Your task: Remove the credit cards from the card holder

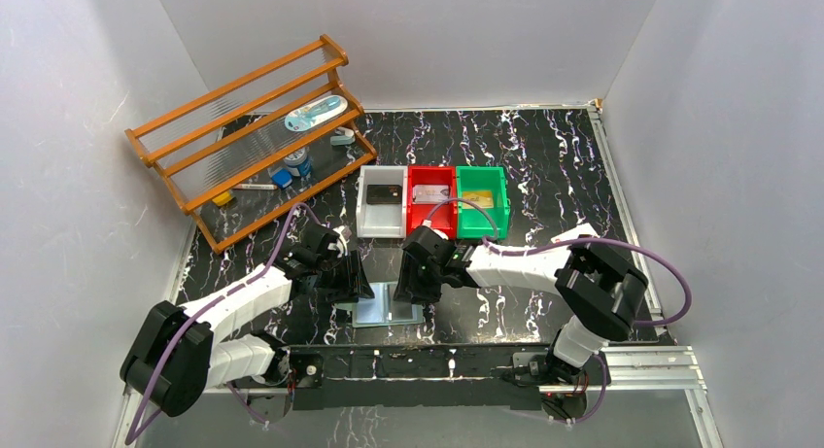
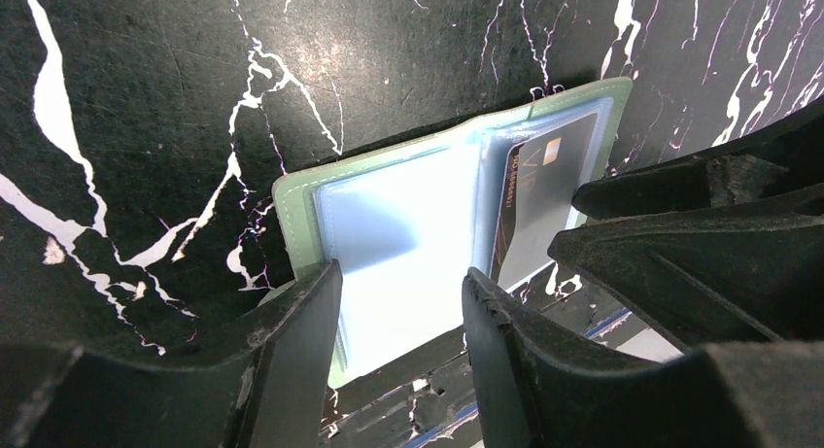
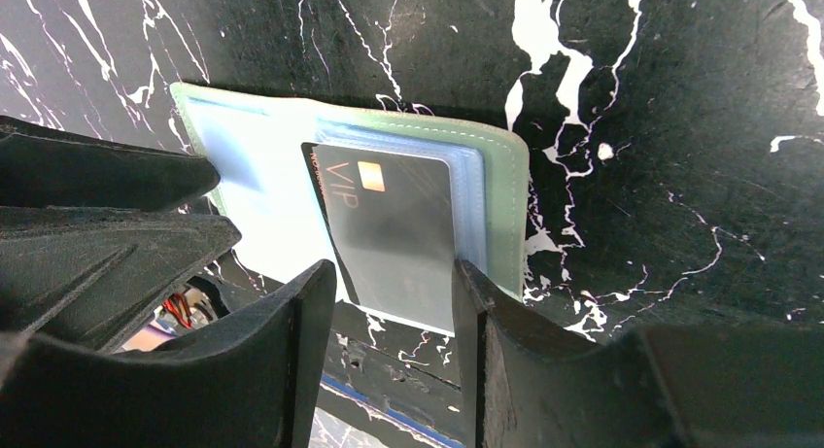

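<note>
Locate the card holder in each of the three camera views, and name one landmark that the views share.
Top external: card holder at low centre, nearer the camera than the white bin.
Left wrist: centre, spread open.
Right wrist: upper centre, spread open.
Shared landmark: the black marbled table under it; both wrist views also show the dark card on it.

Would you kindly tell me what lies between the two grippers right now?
The open card holder, a dark card on its right half, lies between the left gripper and the right gripper; the top view shows this.
</note>
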Controlling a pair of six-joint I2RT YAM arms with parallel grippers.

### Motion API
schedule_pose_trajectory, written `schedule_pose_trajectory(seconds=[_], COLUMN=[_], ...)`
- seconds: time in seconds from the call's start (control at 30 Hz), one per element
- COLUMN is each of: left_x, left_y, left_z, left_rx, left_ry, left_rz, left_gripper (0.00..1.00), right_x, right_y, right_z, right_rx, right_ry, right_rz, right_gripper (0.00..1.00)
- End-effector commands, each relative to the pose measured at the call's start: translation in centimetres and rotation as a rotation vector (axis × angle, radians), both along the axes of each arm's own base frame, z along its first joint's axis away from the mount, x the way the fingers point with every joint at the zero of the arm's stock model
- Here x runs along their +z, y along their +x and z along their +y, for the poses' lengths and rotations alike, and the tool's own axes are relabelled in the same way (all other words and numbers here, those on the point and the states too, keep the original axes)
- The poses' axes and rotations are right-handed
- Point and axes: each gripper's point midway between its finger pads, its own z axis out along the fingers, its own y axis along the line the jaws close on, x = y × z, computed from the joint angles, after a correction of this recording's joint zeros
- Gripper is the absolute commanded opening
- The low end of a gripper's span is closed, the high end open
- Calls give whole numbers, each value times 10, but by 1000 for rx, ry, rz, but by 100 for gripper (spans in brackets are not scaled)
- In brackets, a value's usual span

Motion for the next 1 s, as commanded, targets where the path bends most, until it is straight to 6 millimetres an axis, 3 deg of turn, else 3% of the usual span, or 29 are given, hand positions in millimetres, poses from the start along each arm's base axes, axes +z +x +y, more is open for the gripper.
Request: schedule_pose_trajectory(seconds=[0.0,0.17,0.53,0.87,0.97], left_x=[-5,-4,-1,22,18], left_y=[-9,-9,-7,12,12], left_z=[6,5,5,23,26], left_rx=[-9,-13,-7,73,81], left_ry=[31,23,19,104,124], left_rz=[28,27,10,-102,-98], left_gripper=[47,46,45,58,60], right_x=[-3,-9,-1,-15,-15], right_y=[-1,-6,-7,-6,-5], right_z=[4,9,14,2,2], right_rx=[3,-2,-40,-66,-64], right_ry=[-9,26,136,38,35], right_rz=[19,48,47,62,59], right_gripper=[56,56,55,54,54])
